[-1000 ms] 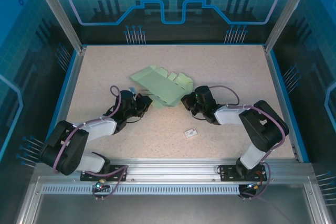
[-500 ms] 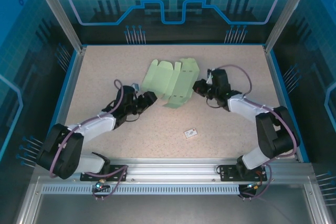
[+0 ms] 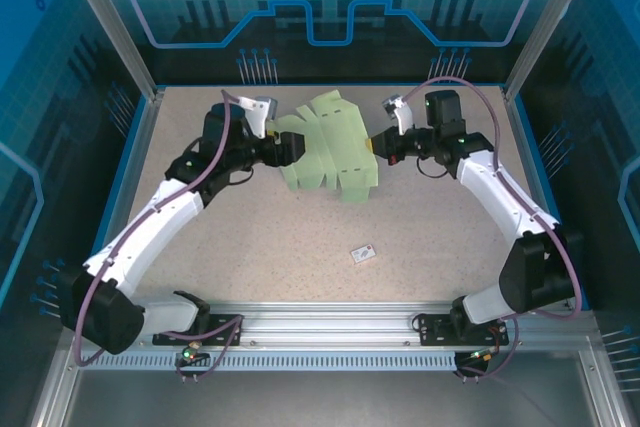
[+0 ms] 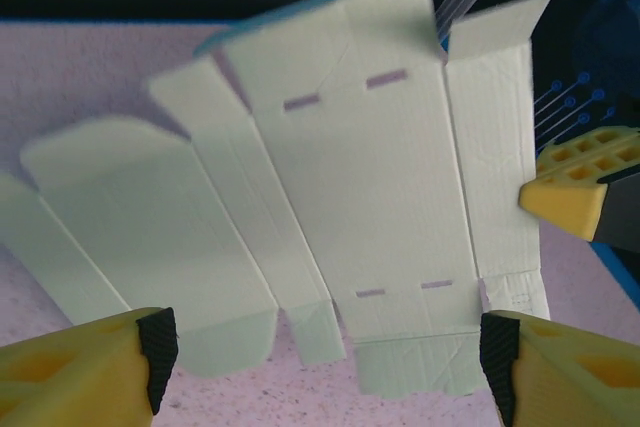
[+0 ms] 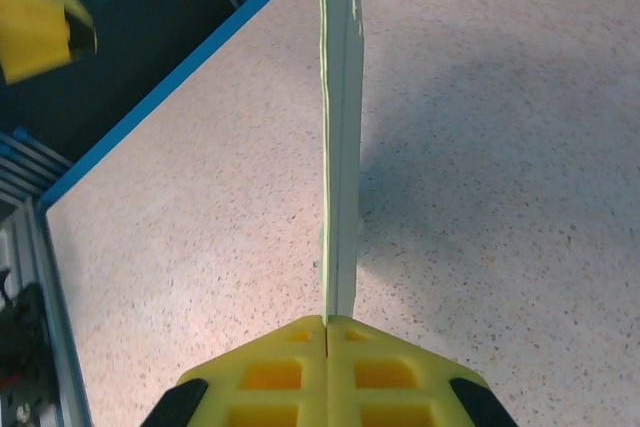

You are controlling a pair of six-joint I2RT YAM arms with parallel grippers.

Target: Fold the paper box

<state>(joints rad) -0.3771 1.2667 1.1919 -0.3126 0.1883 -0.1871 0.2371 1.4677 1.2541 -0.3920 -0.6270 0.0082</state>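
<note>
Paper box point(image 3: 335, 147): seen as a flat, creased mint-green cut-out with flaps and tabs spread, no compartment formed. It is held raised and tilted over the far middle of the worktop point(image 3: 250, 247); in the right wrist view it is seen edge-on point(image 5: 340, 127). Its right edge is pinched by the right hand point(image 3: 383, 152), fingers pressed together on the card. The left hand point(image 3: 288, 146) is found spread over the sheet's left part, the card beyond the fingers and not gripped. A small white tag point(image 3: 363, 253) is noted nearer, well apart.
</note>
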